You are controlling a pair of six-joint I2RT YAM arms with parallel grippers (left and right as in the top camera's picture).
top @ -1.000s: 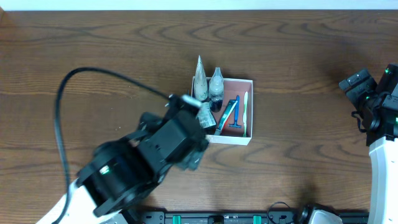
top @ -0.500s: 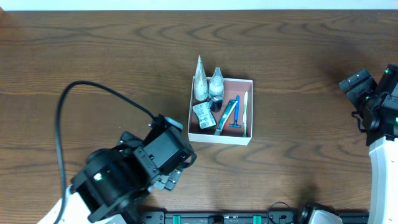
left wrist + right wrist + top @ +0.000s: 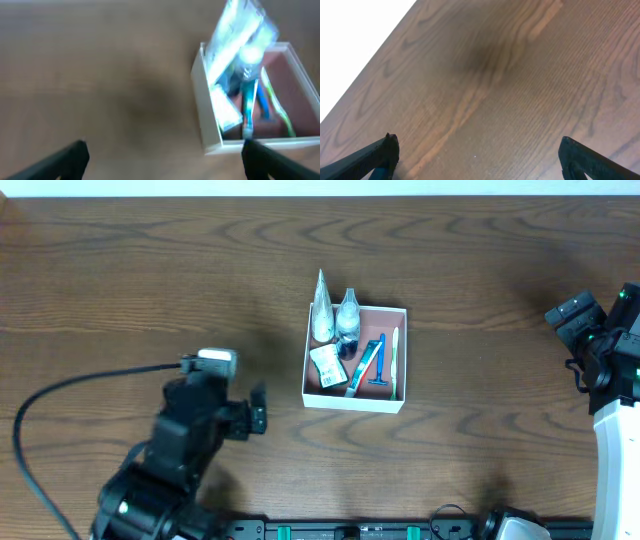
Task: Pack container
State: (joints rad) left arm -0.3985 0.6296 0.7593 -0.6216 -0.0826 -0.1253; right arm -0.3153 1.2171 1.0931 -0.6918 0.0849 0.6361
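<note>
The container (image 3: 355, 403) is a shallow square white-walled box with a pinkish floor, at the table's centre. In it are a clear tube (image 3: 320, 305), a small bottle (image 3: 348, 315), a small white packet (image 3: 324, 364), a blue razor (image 3: 379, 367) and a toothbrush (image 3: 394, 360). My left gripper (image 3: 257, 409) is open and empty, left of the box and apart from it. The left wrist view shows the box (image 3: 205, 112) blurred ahead of the open fingers (image 3: 165, 162). My right gripper (image 3: 573, 312) is open and empty at the far right, over bare wood (image 3: 480, 160).
A black cable (image 3: 90, 380) loops from the left arm over the table's left side. The table's far edge runs along the top. Bare wood surrounds the box.
My left arm has pulled back from the box toward the lower left, leaving the small white packet in the box. The right arm has not moved.
</note>
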